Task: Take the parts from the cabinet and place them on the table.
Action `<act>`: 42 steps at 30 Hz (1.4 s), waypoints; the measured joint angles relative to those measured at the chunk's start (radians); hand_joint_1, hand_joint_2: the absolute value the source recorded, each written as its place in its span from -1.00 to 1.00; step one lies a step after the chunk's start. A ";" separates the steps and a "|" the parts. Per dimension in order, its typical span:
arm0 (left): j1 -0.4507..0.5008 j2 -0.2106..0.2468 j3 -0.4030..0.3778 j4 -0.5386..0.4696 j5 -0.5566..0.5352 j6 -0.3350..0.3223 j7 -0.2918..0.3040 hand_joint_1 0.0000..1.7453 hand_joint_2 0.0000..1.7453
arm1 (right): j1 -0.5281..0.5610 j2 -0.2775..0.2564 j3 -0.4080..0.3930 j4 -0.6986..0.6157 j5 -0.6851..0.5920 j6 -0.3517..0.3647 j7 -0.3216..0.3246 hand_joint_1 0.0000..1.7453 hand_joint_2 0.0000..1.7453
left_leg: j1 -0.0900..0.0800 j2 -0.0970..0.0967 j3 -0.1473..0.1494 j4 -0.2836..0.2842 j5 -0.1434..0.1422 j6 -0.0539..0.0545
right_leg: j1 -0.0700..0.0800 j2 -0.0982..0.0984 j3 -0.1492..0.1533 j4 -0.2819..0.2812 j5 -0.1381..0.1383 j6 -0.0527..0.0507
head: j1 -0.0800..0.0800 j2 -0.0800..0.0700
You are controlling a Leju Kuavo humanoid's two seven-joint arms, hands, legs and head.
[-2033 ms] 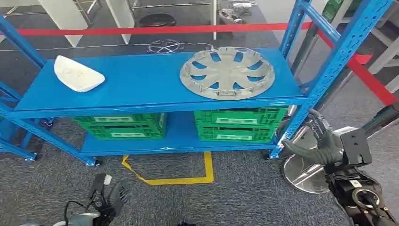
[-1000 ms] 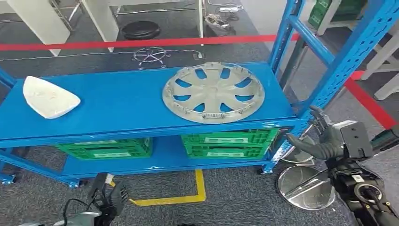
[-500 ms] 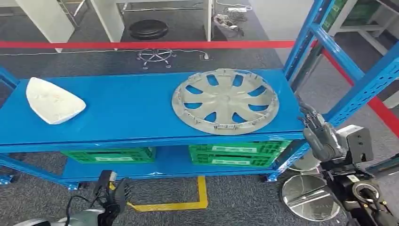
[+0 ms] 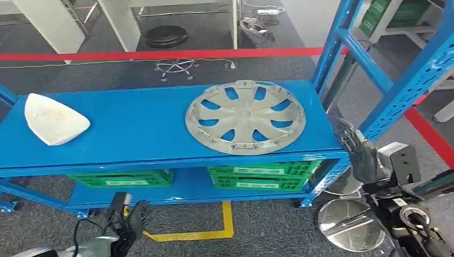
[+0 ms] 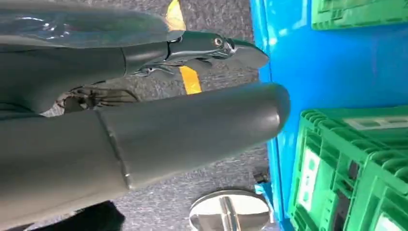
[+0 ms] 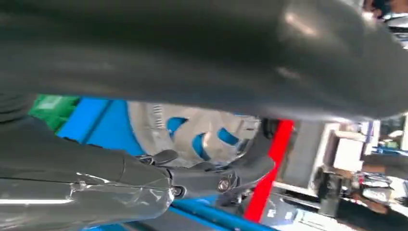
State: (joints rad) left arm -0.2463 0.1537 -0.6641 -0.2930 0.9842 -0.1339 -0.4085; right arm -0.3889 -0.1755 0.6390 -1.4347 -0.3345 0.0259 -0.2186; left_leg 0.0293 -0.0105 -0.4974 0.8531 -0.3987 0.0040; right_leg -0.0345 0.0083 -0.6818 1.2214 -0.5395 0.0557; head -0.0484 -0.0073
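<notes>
A grey wheel cover lies flat on the right half of the blue rack's top shelf; it also appears in the right wrist view. A white curved part lies at the shelf's left end. My right hand hangs open just beyond the shelf's right front corner, level with the shelf edge, fingers pointing toward the wheel cover, holding nothing. My left hand hangs low over the carpet in front of the rack, open and empty, its thumb and fingers apart.
Green crates stand on the lower shelf. Blue uprights rise at the rack's right end beside my right hand. A round silver base lies on the carpet to the right. Yellow floor tape marks the front. A red barrier tape runs behind.
The camera has shifted closer and a little sideways. My right hand has risen from beside the lower shelf to the top shelf's right front corner. The left hand stays low.
</notes>
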 joint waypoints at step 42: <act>0.005 -0.003 0.000 0.000 -0.008 0.003 0.004 -1.00 -1.00 | -0.032 0.004 0.015 0.077 0.029 0.056 0.021 -1.00 -1.00 | -0.034 -0.149 -0.092 0.099 -0.008 -0.006 | 0.020 0.045 0.142 -0.256 0.086 -0.060 | -0.004 0.000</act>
State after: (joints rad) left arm -0.2416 0.1510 -0.6642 -0.2934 0.9766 -0.1308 -0.4044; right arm -0.4214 -0.1713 0.6542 -1.3577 -0.3060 0.0820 -0.1980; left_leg -0.0042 -0.1599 -0.5895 0.9519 -0.4067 -0.0023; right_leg -0.0146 0.0528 -0.5398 0.9652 -0.4534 -0.0040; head -0.0526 -0.0072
